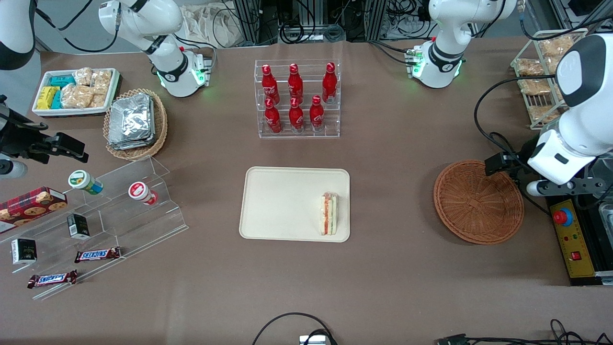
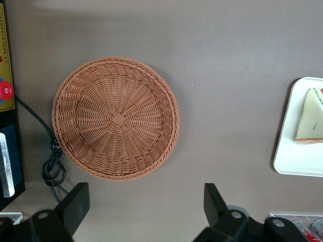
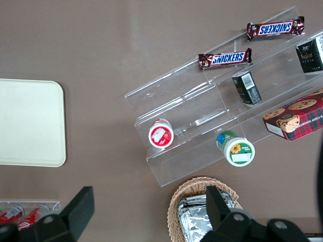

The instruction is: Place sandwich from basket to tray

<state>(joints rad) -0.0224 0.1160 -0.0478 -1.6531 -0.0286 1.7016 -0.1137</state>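
Observation:
The sandwich (image 1: pixel 328 213) lies on the cream tray (image 1: pixel 282 201), near the tray edge that faces the working arm's end of the table; it also shows in the left wrist view (image 2: pixel 312 116) on the tray (image 2: pixel 290 156). The brown wicker basket (image 1: pixel 478 201) sits empty on the table toward the working arm's end, also seen in the left wrist view (image 2: pixel 116 118). My left gripper (image 1: pixel 500 164) hangs above the table just past the basket's rim, farther from the front camera than the basket. In the left wrist view the gripper (image 2: pixel 145 196) is open wide and holds nothing.
A clear rack of red bottles (image 1: pixel 297 98) stands farther back than the tray. A yellow control box with a red button (image 1: pixel 572 239) sits beside the basket. A stepped acrylic stand with snacks (image 1: pixel 119 206), a foil-packet basket (image 1: pixel 135 122) and a white snack tray (image 1: pixel 76 91) lie toward the parked arm's end.

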